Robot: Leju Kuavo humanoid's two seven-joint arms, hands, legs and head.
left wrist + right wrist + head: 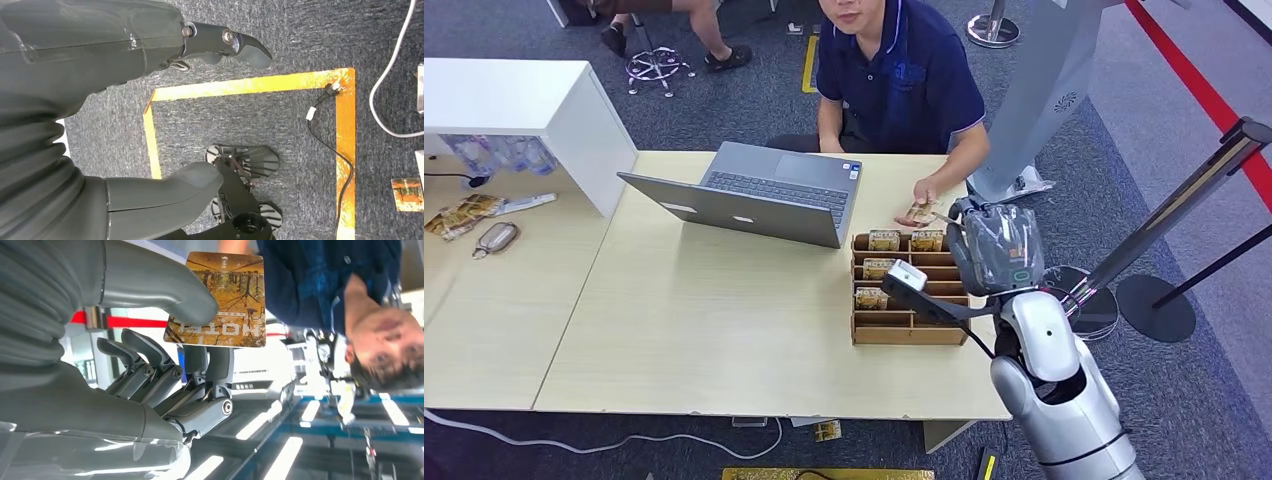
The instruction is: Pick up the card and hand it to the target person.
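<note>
Up on the big, smooth, pale wooden table (724, 340) sit a thin grey metal laptop (754, 195) and a brown wooden tray with slots (909, 325). Little brown cards stand in some of its slots. A person in a soft dark blue shirt (904, 75) sits behind the table. Their hand (921, 205) reaches toward the robot. The shiny silver right arm is raised, and its right hand (165, 360) pinches a flat, glossy brown and orange card with trees and the word HOTEL (220, 300) between the thick grey thumb and the dark fingers. The left hand (150, 100) hangs over rough grey carpet (300, 40) with yellow tape lines (250, 85); its fingers are apart and hold nothing.
</note>
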